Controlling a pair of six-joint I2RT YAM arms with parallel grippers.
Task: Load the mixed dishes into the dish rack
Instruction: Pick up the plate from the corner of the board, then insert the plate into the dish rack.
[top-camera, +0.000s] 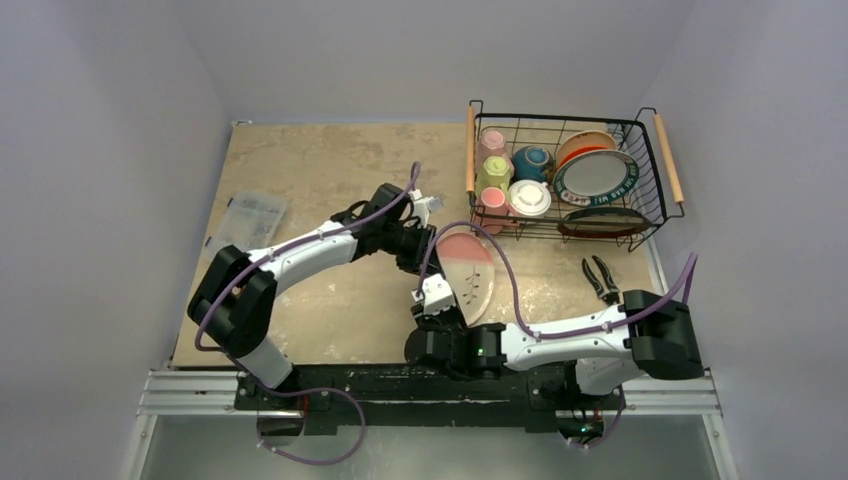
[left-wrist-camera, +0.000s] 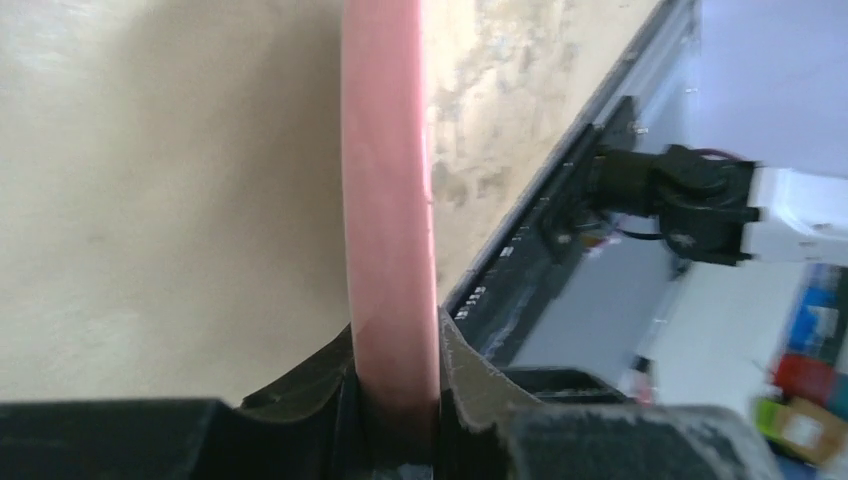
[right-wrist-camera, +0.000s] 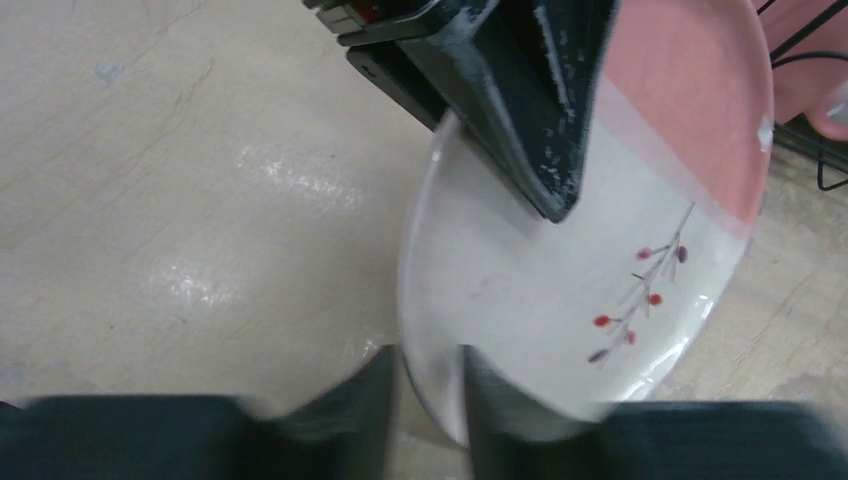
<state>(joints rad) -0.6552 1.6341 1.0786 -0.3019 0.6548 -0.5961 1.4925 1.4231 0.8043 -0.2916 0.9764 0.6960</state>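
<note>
- Top view: a mottled tan table (top-camera: 320, 180) fills the middle of the frame, with pale lilac walls (top-camera: 100, 150) on three sides.
- The rack (top-camera: 556, 119) sits at the upper right. It holds mugs (top-camera: 492, 170) on its left, a bowl (top-camera: 532, 160) beside them and plates (top-camera: 597, 175) on its right.
- Pliers (top-camera: 600, 278) lie below the rack, and a clear box (top-camera: 250, 215) lies at the left edge.
- The plate (top-camera: 468, 270) is at centre frame, just below the rack's lower-left corner. It is tipped up on edge and shows as a narrow oval with its long axis running top to bottom. The pink half is uppermost, the white half is lowest and the face is turned right.
- The left gripper (top-camera: 422, 256) meets its upper-left rim, and the right gripper (top-camera: 447, 305) meets its lower-left rim.
- Left wrist view: the plate (left-wrist-camera: 385, 200) is seen edge-on, its pink rim rising straight up the frame from the bottom centre.
- The left gripper (left-wrist-camera: 395, 375) is clamped on that rim, both fingers pressed against it.
- The table (left-wrist-camera: 150, 200) lies behind, with its dark rail (left-wrist-camera: 560, 240) slanting at the right.
- Right wrist view: the plate (right-wrist-camera: 560, 300) fills the right half over the pale table (right-wrist-camera: 180, 200). Pink is at the upper right, white is below, and a red-berried sprig lies toward the lower right.
- The left gripper's black finger (right-wrist-camera: 530, 110) lies across the face from the top.
- The right gripper (right-wrist-camera: 430, 400) straddles the white lower rim. Its fingers are blurred, so I cannot tell whether they pinch it.
</note>
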